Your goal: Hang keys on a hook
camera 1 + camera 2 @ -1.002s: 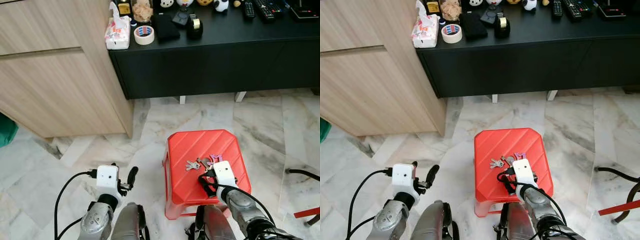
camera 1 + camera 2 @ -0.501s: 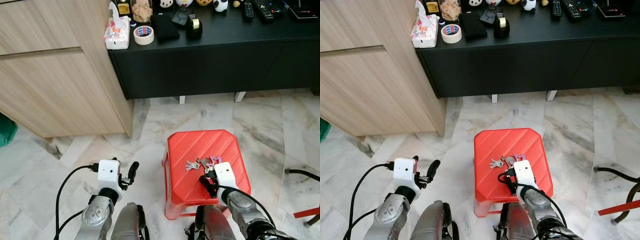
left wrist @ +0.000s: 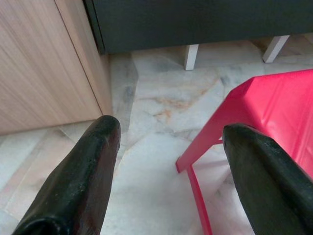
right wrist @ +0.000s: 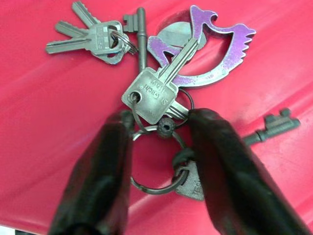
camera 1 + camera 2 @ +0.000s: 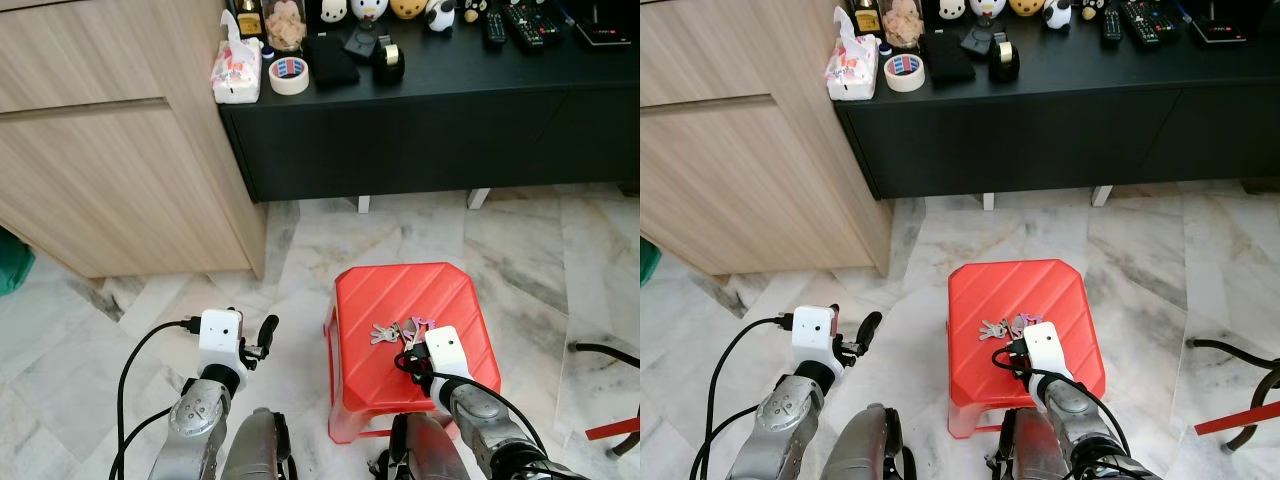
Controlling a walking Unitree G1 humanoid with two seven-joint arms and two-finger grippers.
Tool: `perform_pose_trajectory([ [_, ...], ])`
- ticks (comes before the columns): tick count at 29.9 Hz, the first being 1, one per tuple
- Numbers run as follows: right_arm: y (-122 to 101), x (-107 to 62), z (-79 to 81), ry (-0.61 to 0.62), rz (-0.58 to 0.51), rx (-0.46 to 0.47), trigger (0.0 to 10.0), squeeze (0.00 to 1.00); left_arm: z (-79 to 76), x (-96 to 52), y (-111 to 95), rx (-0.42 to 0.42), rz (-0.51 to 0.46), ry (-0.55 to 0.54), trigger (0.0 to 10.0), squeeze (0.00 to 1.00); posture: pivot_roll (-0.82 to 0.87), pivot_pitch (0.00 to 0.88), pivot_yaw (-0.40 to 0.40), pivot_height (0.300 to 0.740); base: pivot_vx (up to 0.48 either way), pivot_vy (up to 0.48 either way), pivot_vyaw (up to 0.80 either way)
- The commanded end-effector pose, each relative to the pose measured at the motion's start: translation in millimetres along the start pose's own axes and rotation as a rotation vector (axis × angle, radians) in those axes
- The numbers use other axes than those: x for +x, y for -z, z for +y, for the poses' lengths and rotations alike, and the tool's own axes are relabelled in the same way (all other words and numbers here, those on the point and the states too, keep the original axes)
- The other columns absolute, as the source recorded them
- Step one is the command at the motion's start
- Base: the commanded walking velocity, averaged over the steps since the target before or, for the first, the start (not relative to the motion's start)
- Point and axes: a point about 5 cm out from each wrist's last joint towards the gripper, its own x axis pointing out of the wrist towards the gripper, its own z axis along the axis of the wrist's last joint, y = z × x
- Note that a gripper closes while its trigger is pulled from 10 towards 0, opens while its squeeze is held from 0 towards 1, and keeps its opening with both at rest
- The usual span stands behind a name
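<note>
Between right pincer [image 4: 161,147] fingers: key bunch [image 4: 156,83] flat on red stool [image 5: 400,300], fingers parted astride ring, not yet clamped. Left pincer [image 3: 166,161] open, idle beside stool. Grasp pending; lift, carry, hanging all remain; hook unseen.

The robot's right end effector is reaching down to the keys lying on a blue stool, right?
Almost. The stool is red, not blue; both eye views and the right wrist view show that. The rest holds: the right end effector is down at the keys lying on the stool, its two black fingers on either side of the key ring.
</note>
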Motion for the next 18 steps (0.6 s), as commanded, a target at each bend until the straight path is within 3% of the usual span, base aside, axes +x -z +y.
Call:
perform_pose_trajectory([
  [1, 7.7, -0.9, 3.2, -0.001, 0.025, 0.036, 0.0, 0.0, 5.3, -1.6, 6.3, 0.006, 0.021, -0.021, 10.0, 0.0, 0.09, 0.168, 0.039, 0.646, 0.0, 0.0, 0.0],
  [8, 5.3, -0.7, 2.8, 0.015, 0.0, 0.07, 0.0, 0.0, 4.0, 5.2, 5.4, 0.004, 0.012, -0.02, 10.0, 0.0, 0.07, 0.146, 0.034, 0.646, 0.0, 0.0, 0.0],
  [18, 24.8, -6.4, 4.0, 0.027, 0.036, 0.099, 0.0, 0.0, 1.7, 9.1, 9.1, 0.0, 0.01, -0.024, 10.0, 0.0, 0.06, 0.123, 0.023, 0.646, 0.0, 0.0, 0.0],
])
